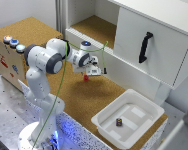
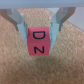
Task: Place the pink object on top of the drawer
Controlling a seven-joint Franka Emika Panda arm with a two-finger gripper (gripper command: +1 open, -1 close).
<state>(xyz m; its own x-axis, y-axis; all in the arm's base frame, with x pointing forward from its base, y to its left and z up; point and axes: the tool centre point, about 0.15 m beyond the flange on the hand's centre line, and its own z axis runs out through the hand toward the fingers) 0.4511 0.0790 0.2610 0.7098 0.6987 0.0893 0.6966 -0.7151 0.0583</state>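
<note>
pink object [image 2: 38, 41] pinched between end effector [image 1: 87, 75] fingers [image 2: 21, 25], held above cork surface [image 1: 94, 95], not touching it. wrist view shows cube with black letters, seated squarely, gripped at upper part. drawer [image 1: 24, 35] well apart from end effector, beyond arm, toward exterior view's left. carry steady, keep height over drawer edge and buttons [image 1: 14, 43], lower onto bare cork top, release only once resting.

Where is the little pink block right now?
The pink block is held in the pincer, above the cork surface mid-exterior view, right of the drawer.
</note>
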